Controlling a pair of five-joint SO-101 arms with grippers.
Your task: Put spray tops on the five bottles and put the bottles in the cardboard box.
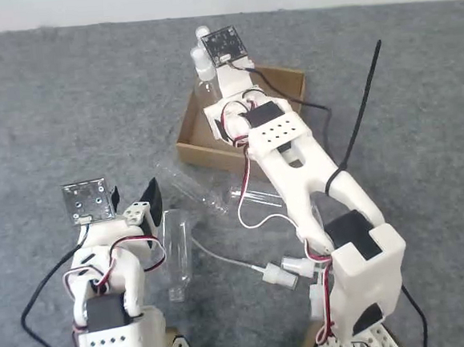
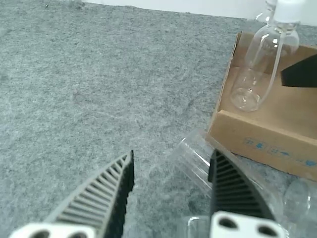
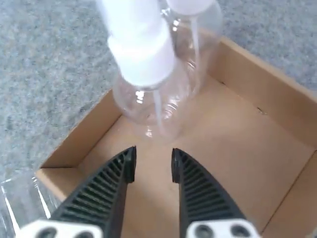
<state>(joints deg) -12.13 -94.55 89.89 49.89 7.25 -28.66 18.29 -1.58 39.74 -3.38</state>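
1. While stretched out over the cardboard box [image 3: 257,74], the right gripper [image 3: 152,151] points down into it, its jaws a narrow gap apart and empty.
2. Two clear bottles [image 3: 148,99] with white spray tops [image 3: 141,54] stand in the box, just ahead of its fingertips.
3. Left gripper [image 2: 172,158] hangs low with its jaws wide. A bottle on its side [image 2: 190,151] lies just beyond one finger.

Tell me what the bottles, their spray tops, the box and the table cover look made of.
Bottles: clear glossy plastic, probably; the box floor shows through them. Spray tops: white opaque plastic, smooth, it seems. Box: brown matte cardboard, with a raw cut edge. Table cover: grey felt or carpet-like fabric, fuzzy and mottled.
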